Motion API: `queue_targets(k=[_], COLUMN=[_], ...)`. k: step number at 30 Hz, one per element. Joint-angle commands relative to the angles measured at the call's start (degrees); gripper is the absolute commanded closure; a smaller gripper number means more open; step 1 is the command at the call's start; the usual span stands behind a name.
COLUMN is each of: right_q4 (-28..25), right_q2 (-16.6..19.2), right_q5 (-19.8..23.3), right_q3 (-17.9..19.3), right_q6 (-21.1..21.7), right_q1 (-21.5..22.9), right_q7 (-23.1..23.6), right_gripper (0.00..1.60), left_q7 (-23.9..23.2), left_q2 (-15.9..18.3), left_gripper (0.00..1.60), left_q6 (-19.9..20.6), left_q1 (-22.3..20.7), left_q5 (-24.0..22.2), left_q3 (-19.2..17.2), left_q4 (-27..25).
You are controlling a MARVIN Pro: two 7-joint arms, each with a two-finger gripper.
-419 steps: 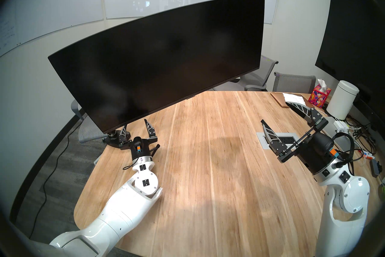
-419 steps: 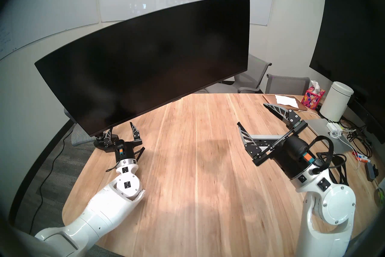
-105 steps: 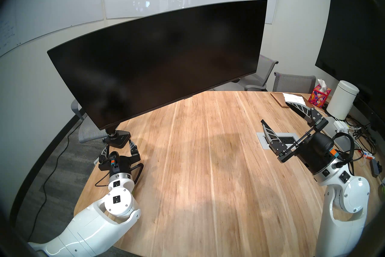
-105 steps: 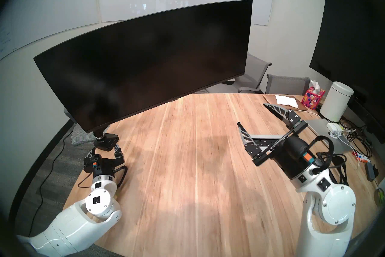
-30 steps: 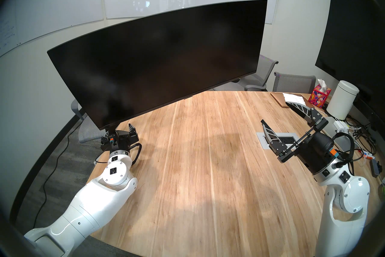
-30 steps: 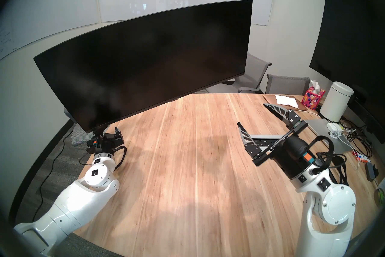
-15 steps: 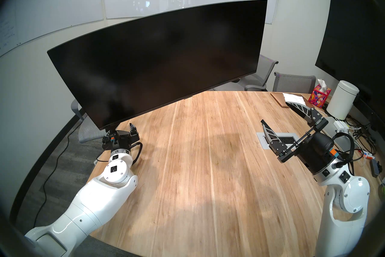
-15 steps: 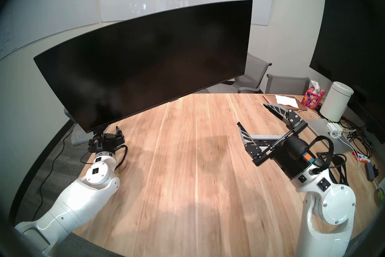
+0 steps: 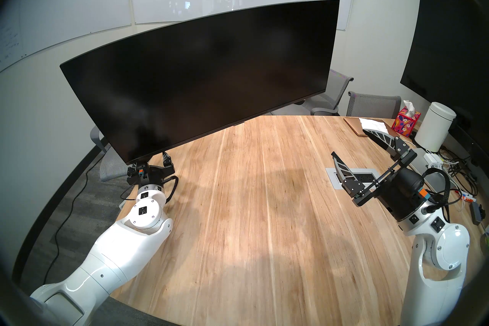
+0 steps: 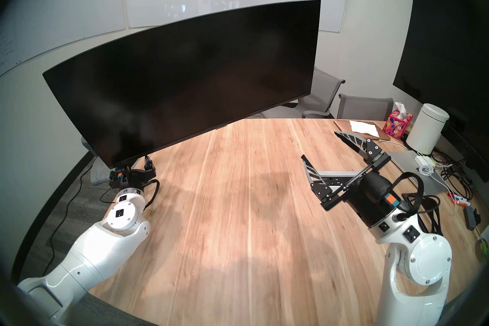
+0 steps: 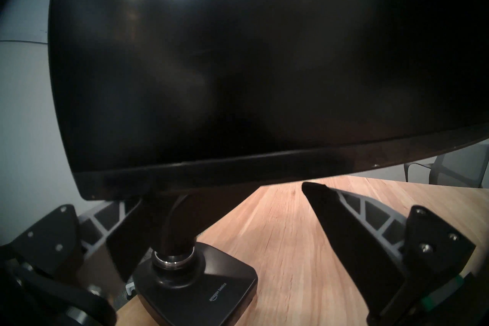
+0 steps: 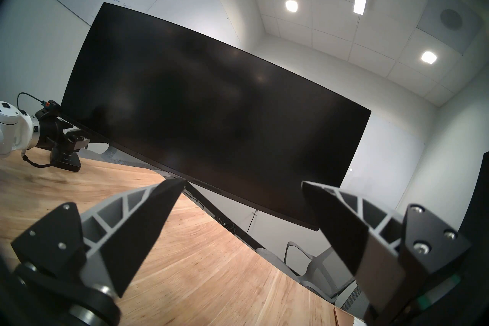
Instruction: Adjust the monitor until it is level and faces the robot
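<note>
Right gripper point(image 9: 362, 149) over tabletop point(image 9: 264, 198) right side, fingers spread wide, empty, well apart from monitor. Left gripper point(image 9: 152, 160) at curved monitor point(image 9: 206, 74) lower-left corner, fingers point(image 11: 330, 214) apart, straddling mount arm point(image 11: 180, 225) above clamp base point(image 11: 201, 288). Monitor long axis slanted, left end low, screen angled toward robot's right.

An office meeting room — whiteboard walls point(image 9: 79, 0), mesh chairs point(image 9: 373, 105) round a wooden conference table point(image 9: 264, 198), wall-mounted screen point(image 9: 455, 39).

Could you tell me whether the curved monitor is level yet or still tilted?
Tilted: the monitor slopes in the head views, its end by the left gripper sitting lower than its far end.
</note>
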Motion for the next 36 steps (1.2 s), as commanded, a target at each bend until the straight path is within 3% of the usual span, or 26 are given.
queue_targets(k=[1,36], right_q4=[-1.0,-0.9], right_q2=[0.1,0.1], right_q5=[0.3,0.2], right_q3=[0.0,0.0], right_q6=[-0.1,-0.1], right_q1=[0.1,0.2], right_q7=[0.1,0.1], right_gripper=[0.00,0.00], left_q7=[0.8,1.7], left_q2=[1.4,3.9], left_gripper=[0.00,0.00], left_q6=[-0.7,-0.3], left_q1=[-0.8,-3.6], left_q5=[1.4,0.0], left_q3=[-1.1,-3.1], left_q4=[-2.5,-3.9])
